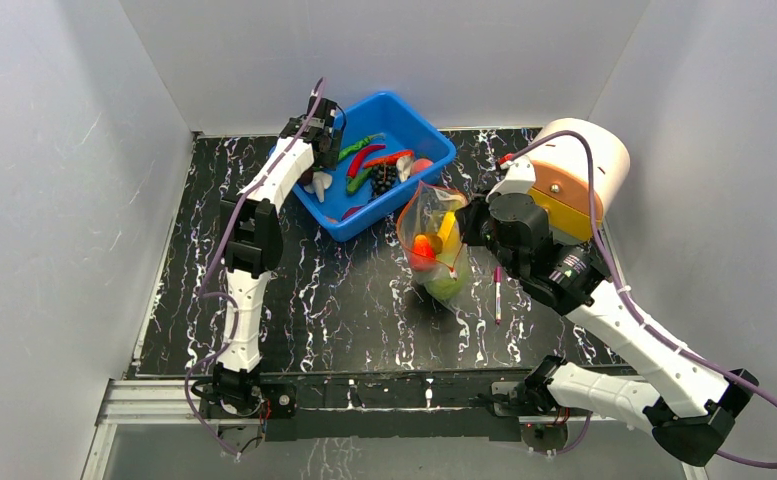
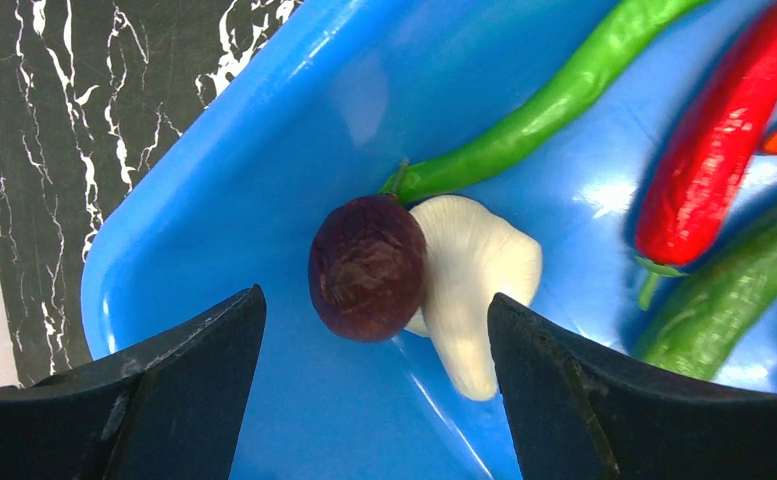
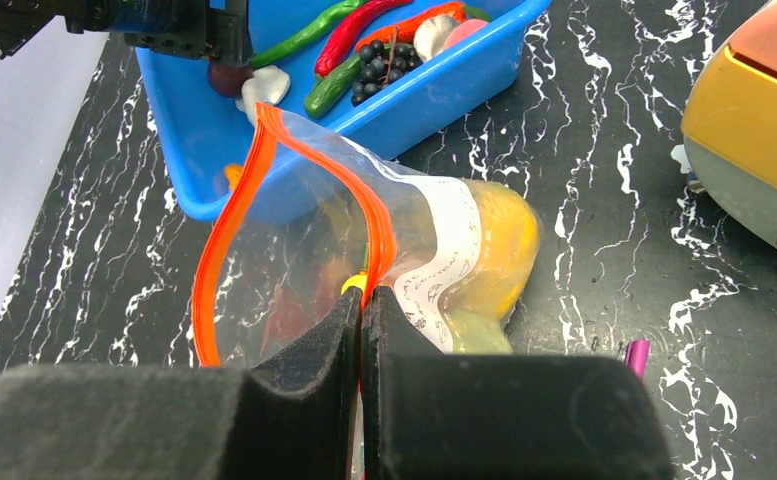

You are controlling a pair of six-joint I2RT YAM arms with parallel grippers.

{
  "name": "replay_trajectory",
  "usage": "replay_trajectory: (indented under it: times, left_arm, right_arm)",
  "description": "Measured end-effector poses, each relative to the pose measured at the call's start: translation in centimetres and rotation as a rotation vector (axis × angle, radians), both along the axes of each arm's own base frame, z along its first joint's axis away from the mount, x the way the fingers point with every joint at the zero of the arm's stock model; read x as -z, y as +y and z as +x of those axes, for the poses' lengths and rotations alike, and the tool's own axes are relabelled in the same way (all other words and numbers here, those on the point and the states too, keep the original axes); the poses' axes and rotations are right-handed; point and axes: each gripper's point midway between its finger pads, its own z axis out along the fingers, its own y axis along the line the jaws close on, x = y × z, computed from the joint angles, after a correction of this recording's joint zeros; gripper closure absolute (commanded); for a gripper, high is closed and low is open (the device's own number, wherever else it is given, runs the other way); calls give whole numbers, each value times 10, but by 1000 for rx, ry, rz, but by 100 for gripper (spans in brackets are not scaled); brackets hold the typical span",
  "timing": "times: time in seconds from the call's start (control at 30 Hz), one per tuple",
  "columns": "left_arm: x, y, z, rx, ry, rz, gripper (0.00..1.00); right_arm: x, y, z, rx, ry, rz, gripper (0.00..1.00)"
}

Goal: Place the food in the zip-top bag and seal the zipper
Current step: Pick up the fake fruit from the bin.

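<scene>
Overhead: the zip-top bag [image 1: 419,215], holding food [image 1: 424,248], hangs over the black, white-veined surface [image 1: 344,300] beside the blue tub [image 1: 379,210]. Left wrist: the left claw [image 2: 374,300] hangs spread above a brown piece [image 2: 366,267] and white mushroom [image 2: 479,275]. Right wrist: the right claw [image 3: 362,300], pressed together, pinches the zipper [image 3: 379,245]; the bag's label [image 3: 449,250] is illegible.

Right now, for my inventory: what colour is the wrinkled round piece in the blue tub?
The wrinkled piece is dark purplish brown; left wrist view shows it best.

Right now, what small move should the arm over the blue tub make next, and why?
Probably lower the left gripper and close on the brown piece. Its jaws stand open over it in the blue tub, nothing held, with the white piece touching it. The right gripper pinches the rim of the zip-top bag, holding its mouth open.
</scene>
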Motion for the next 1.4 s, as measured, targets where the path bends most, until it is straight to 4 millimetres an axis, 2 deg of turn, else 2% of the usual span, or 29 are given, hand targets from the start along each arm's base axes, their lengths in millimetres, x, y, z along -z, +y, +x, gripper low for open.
replay_trajectory:
  times: [0.4,0.6,0.93,1.03,1.2,1.4]
  left_arm:
    - [13,12,3,-13,17,43,24]
    - [16,13,7,-4,9,62,28]
    - [39,14,7,6,44,84,34]
    - [42,14,7,9,47,87,41]
    - [51,13,11,11,60,91,60]
    - [51,11,10,15,60,95,71]
  right_arm:
    - [-20,-6,4,18,-55,-16,100]
    - [-21,-6,4,18,-57,-15,100]
    - [-23,-6,4,21,-59,1,100]
    - [-24,-7,3,23,-62,6,100]
    - [-26,-8,2,28,-67,8,100]
    - [-26,-9,3,33,-69,8,100]
